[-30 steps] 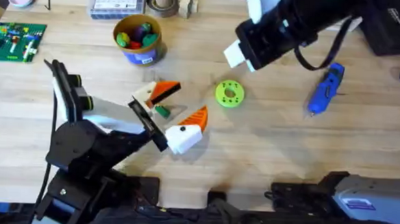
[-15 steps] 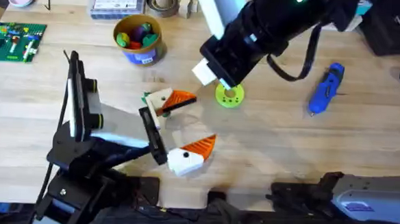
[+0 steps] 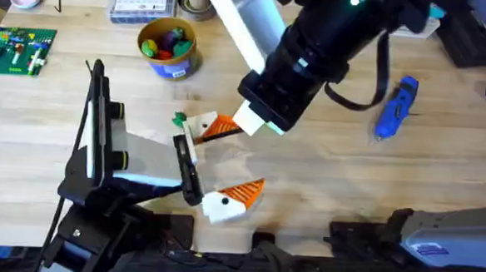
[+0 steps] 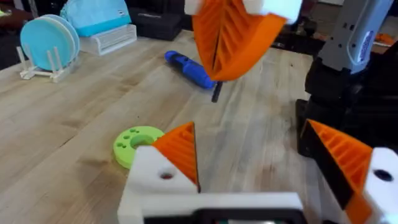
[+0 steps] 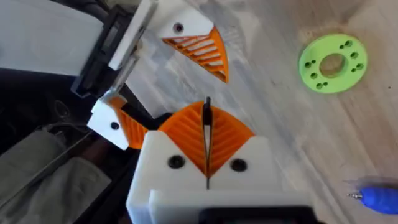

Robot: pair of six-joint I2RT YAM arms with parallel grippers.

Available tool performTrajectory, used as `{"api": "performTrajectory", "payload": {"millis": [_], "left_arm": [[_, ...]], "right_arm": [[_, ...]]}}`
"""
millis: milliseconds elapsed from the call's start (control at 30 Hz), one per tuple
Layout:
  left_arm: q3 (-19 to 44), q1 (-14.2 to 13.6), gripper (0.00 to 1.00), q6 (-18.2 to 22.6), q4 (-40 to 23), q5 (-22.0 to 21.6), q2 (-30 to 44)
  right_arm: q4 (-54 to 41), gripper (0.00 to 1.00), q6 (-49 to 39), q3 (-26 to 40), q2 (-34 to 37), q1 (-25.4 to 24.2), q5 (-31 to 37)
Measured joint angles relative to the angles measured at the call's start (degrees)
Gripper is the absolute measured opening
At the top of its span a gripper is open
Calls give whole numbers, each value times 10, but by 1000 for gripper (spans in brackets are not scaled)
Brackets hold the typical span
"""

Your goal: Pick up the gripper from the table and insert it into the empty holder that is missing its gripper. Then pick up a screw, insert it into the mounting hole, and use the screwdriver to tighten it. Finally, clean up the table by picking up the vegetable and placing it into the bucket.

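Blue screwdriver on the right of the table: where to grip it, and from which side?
Probably best to take the screwdriver at mid-body, from above, with the fingers across its width. It lies flat, and the thin metal tip at the near end is too slim to grip.

Pale wooden table top point(image 3: 324, 182): visible grain, plank seams, matt finish. Blue pen-shaped plastic screwdriver point(image 3: 396, 104): smooth, slightly glossy; thin metal tip. Round lime-green plastic disc with holes point(image 5: 334, 63): matt. White plastic finger blocks point(image 5: 205, 168): smooth, dark screw holes. Orange ribbed plastic pads point(image 5: 198, 51): ridged, matt. Small round yellow-and-blue plastic bucket point(image 3: 183, 62): smooth, paper label.
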Motion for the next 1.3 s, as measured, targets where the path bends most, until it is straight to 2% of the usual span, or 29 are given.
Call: {"api": "performTrajectory", "payload": {"millis": [200, 467, 867, 1300], "left_arm": [[0, 0, 993, 3, 0, 5, 0], [0, 0, 993, 5, 0, 6, 0], [0, 0, 993, 5, -1, 8, 0], [0, 0, 993, 5, -1, 8, 0]], "right_arm": [[-80, 6, 0, 88, 72, 0, -2], [-81, 6, -3, 161, 111, 11, -3], [-55, 6, -27, 174, 137, 47, -7], [-28, 6, -30, 174, 145, 47, -7]]}}
